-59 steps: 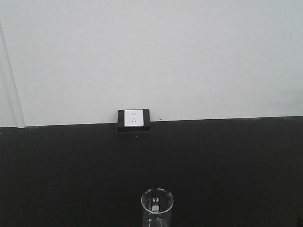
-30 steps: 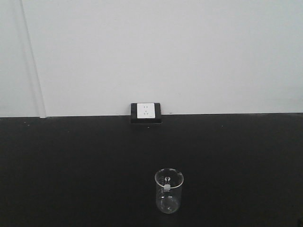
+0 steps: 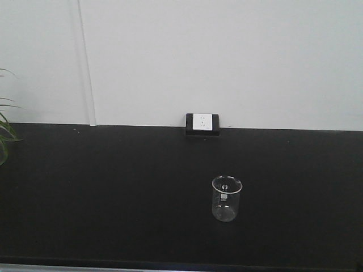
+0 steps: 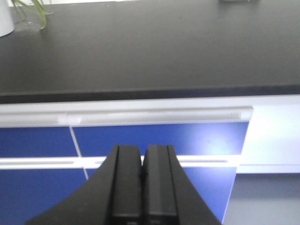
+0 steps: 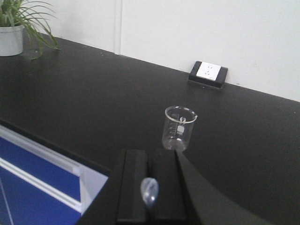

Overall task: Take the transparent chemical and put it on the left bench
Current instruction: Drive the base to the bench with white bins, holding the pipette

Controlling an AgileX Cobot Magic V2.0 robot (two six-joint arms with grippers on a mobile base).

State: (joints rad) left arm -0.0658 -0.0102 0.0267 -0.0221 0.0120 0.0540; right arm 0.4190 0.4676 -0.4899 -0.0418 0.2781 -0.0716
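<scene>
— Where the black surface meets the white wall, which containers do we see?
— The largest is a pale pot holding a green plant, at the far left. Smaller is a clear glass beaker, upright and out from the wall socket. We cannot tell whether it holds liquid.
— And room to move?
— Open surface lies all round the beaker. Blue cabinet fronts sit under the front edge.
— Our tools?
— The left tool hangs before those cabinets, fingers pressed together on nothing. The right tool sits at the front edge, closed on nothing. We see only a faintly bluish, pale spot between the fingers. Whatever lies below them is hidden.
</scene>
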